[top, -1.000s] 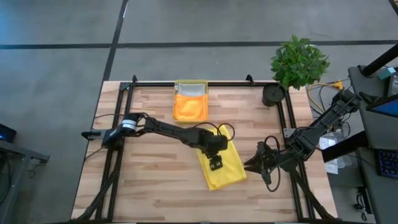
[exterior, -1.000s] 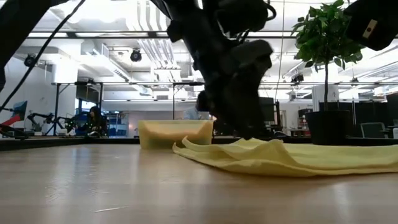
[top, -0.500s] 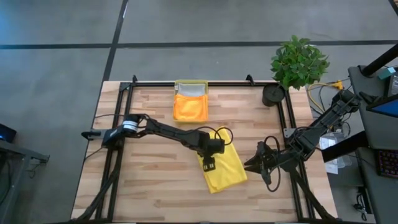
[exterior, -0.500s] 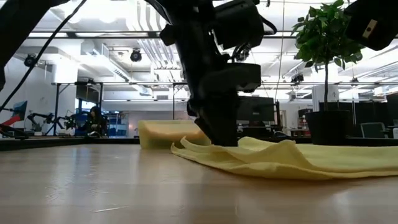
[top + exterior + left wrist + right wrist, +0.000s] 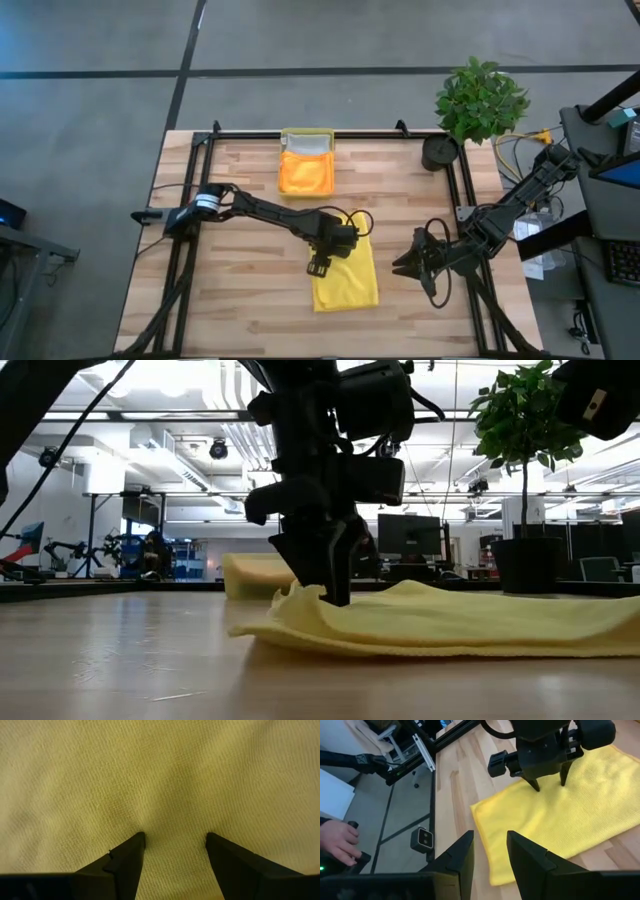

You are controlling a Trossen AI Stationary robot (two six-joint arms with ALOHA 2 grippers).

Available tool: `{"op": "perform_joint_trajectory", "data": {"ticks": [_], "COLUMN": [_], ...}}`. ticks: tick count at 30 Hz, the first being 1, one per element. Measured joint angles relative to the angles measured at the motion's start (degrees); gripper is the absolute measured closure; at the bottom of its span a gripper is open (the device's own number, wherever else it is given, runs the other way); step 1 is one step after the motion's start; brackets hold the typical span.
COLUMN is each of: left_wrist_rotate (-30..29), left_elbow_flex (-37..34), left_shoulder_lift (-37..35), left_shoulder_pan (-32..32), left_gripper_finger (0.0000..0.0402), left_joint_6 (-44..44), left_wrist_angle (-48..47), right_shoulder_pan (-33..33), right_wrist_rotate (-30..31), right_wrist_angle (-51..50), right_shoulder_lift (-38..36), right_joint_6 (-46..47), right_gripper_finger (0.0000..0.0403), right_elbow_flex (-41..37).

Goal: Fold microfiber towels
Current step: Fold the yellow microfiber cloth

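**Yellow towel under your left gripper**

Item one: the yellow towel (image 5: pixel 346 276) lies folded near the middle of the surface (image 5: pixel 230 290), towards the front edge. Your left gripper (image 5: pixel 174 837) stands on its left part, jaws spread, both tips pressed into the cloth and pinching nothing.

Item two: your right gripper (image 5: pixel 404 265) waits at the right edge, jaws apart and empty.

Item three: the orange towel (image 5: pixel 306 172) sits in the tray (image 5: pixel 307 134) at the far edge, probably on other cloths.

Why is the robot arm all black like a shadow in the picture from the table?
In the low view, bright ceiling lights shine behind the left pincer, leaving it a dark outline over the yellow towel; in the high view the light is even, so both show clearly.
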Motion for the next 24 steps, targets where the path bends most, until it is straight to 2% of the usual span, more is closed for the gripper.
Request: {"op": "perform_joint_trajectory", "data": {"ticks": [14,18,24], "left_wrist_rotate": [-2.88,-2.93,-3.06], "left_elbow_flex": [0.01,0.03,-1.7], "left_shoulder_lift": [-4.1,-6.35,-8.11], "left_shoulder_pan": [-0.02,-0.02,-0.68], "left_gripper_finger": [0.0198,0.0198,0.0198], "left_joint_6": [5.51,-5.54,-35.84], "left_wrist_angle": [-1.94,-1.63,3.37], "right_shoulder_pan": [-0.02,-0.02,-0.02], "right_wrist_rotate": [0.23,0.25,2.97], "right_wrist_angle": [0.29,0.25,0.37], "right_shoulder_lift": [0.0,0.0,0.08], "right_joint_6": [-1.51,-1.77,-2.35], "right_gripper_finger": [0.0291,0.0291,0.0291], "right_elbow_flex": [0.0,0.0,0.0]}}
